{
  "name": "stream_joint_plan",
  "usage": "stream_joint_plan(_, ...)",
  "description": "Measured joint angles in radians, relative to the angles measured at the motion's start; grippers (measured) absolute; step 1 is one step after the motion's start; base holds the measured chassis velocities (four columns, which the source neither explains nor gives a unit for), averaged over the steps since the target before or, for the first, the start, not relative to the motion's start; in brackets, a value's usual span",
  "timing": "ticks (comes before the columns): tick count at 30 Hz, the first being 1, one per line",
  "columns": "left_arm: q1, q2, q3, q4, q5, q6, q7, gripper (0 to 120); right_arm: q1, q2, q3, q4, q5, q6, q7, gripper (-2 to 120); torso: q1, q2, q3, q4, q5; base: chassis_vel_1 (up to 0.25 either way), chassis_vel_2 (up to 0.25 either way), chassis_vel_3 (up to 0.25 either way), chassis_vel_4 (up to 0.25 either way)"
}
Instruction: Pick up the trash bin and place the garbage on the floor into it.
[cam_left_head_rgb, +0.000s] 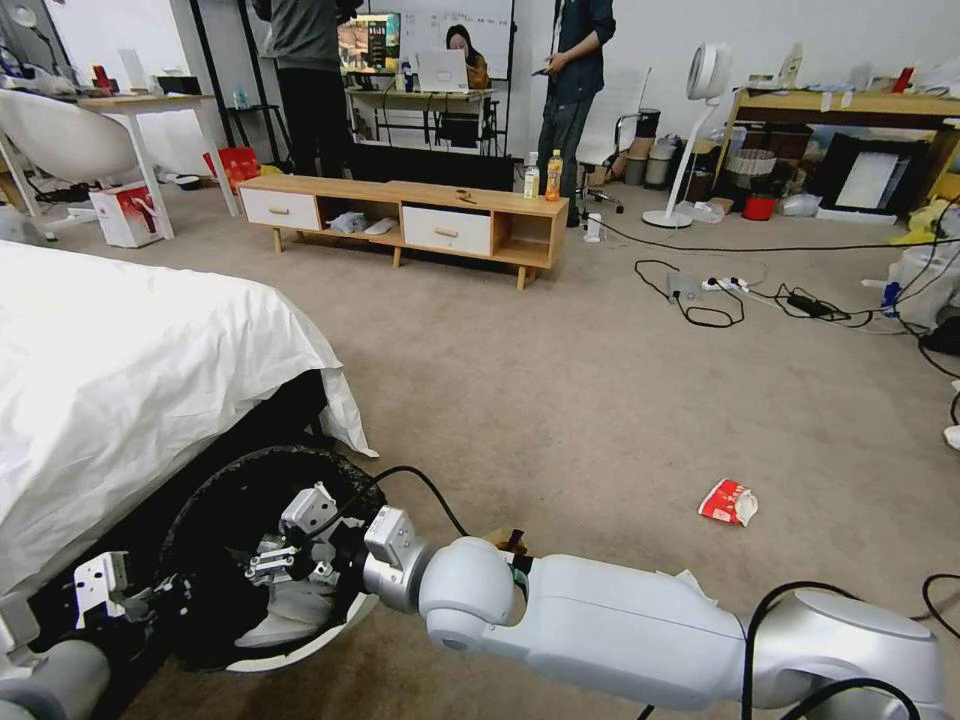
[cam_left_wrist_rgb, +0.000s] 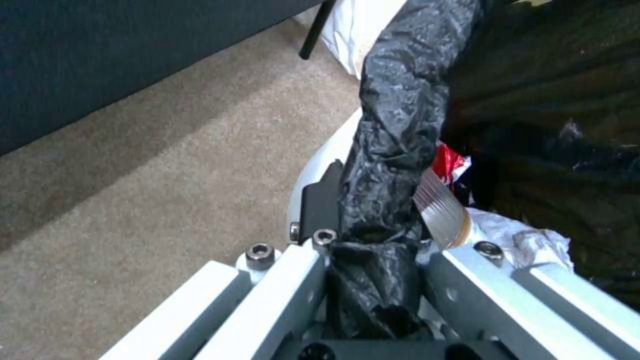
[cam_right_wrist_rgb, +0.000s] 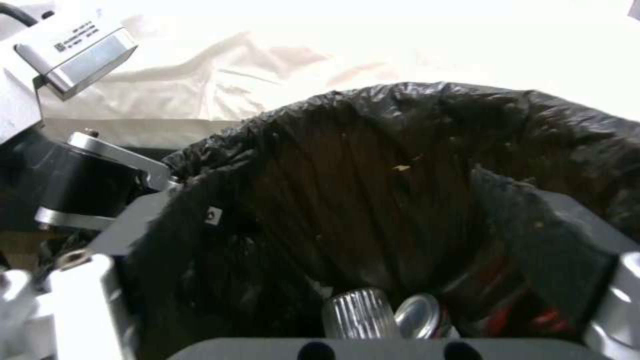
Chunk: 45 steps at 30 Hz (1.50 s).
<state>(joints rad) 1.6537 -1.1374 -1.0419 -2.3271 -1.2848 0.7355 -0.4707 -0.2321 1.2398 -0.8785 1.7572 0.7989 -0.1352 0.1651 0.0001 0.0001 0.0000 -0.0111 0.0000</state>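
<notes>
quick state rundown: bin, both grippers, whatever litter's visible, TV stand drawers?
trash bin: tipped toward the robot beside the bed, bag-lined, held at its rim
left gripper: shut on the bin's rim
right gripper: inside the bin's mouth, open
red can: lying in the bin
red-and-white packet: on the carpet, not yet binned
drawers: both closed

Left pincer (cam_left_wrist_rgb: 373, 235) clamped on the trash bin (cam_left_wrist_rgb: 400, 125) rim, above beige carpet (cam_left_wrist_rgb: 167, 190).
</notes>
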Motion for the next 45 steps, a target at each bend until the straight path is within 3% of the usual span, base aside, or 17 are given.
stream_joint_plan(16, 0.006, -0.006, -0.002, 0.000, 0.013, 0.000, 0.002, 1, 0.000, -0.061, 0.122, 0.079, 0.001, -0.001, 0.003, 100, 0.000, 0.000, 0.000, 0.0000, 0.0001, 0.000, 0.000, 0.000, 0.000)
stream_joint_plan(22, 0.012, -0.006, -0.005, 0.003, 0.024, 0.000, 0.003, 1, -0.001, -0.122, 0.263, 0.121, 0.023, -0.002, 0.000, 100, 0.000, 0.000, 0.000, 0.0000, 0.0002, 0.000, 0.000, 0.000, 0.000)
stream_joint_plan(28, 0.026, -0.001, -0.015, 0.015, 0.050, 0.000, 0.014, 1, -0.036, -0.238, 0.428, 0.177, 0.050, -0.003, -0.009, 100, 0.000, 0.000, 0.000, -0.0002, 0.0001, 0.000, 0.000, 0.000, 0.000)
stream_joint_plan(33, 0.037, 0.000, -0.021, 0.015, 0.053, 0.000, 0.015, 1, -0.112, -0.302, 0.539, 0.227, 0.061, -0.004, -0.010, 100, 0.000, 0.000, 0.000, 0.0000, 0.0003, 0.000, 0.000, 0.000, 0.000)
stream_joint_plan(37, 0.050, 0.000, -0.027, 0.012, 0.056, 0.000, 0.017, 1, -0.281, -0.391, 0.764, 0.309, 0.062, -0.003, -0.010, 100, 0.000, 0.000, 0.000, -0.0004, 0.0004, 0.000, 0.000, 0.000, 0.000)
stream_joint_plan(45, 0.069, -0.016, -0.028, 0.002, 0.085, 0.000, 0.027, 1, -0.479, -0.473, 0.988, 0.376, 0.043, 0.031, 0.024, 100, 0.000, 0.000, 0.000, 0.0001, 0.0001, 0.000, 0.000, 0.000, 0.000)
